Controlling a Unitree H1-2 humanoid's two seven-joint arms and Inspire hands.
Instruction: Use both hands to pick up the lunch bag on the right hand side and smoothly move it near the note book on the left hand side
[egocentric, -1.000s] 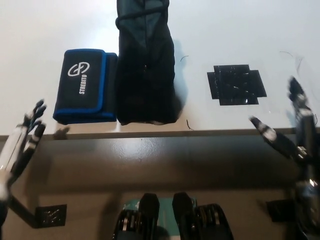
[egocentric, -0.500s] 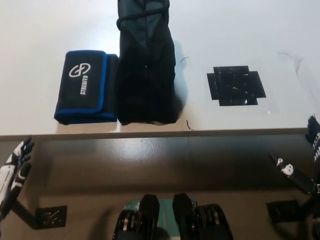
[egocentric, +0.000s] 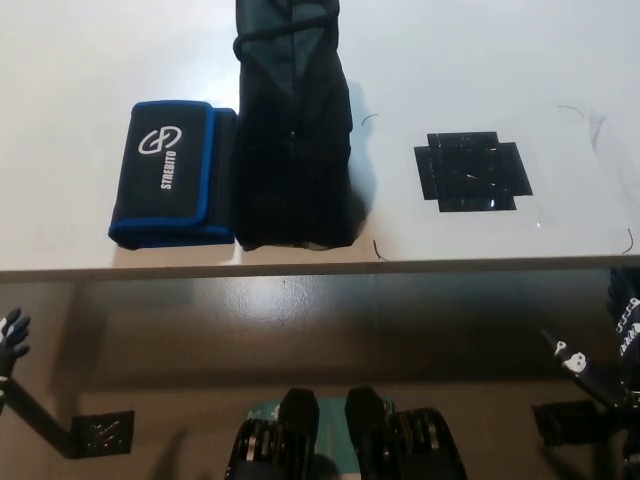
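Both hands have dropped below the table (egocentric: 90, 60) edge: left hand (egocentric: 10, 335) at eight o'clock, right hand (egocentric: 610, 355) at four o'clock, their finger state unreadable. Lunch bag (egocentric: 292, 130) stands touching the notebook (egocentric: 172, 172) at eleven o'clock.

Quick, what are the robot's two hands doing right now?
Left hand: holds nothing; only a sliver shows at the picture's edge, so open or shut cannot be told.
Right hand: open, holding nothing, below the table edge.

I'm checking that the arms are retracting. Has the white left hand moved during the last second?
Yes. The left hand has dropped down and outward, from level with the table's front edge to well below it, at the picture's left border.
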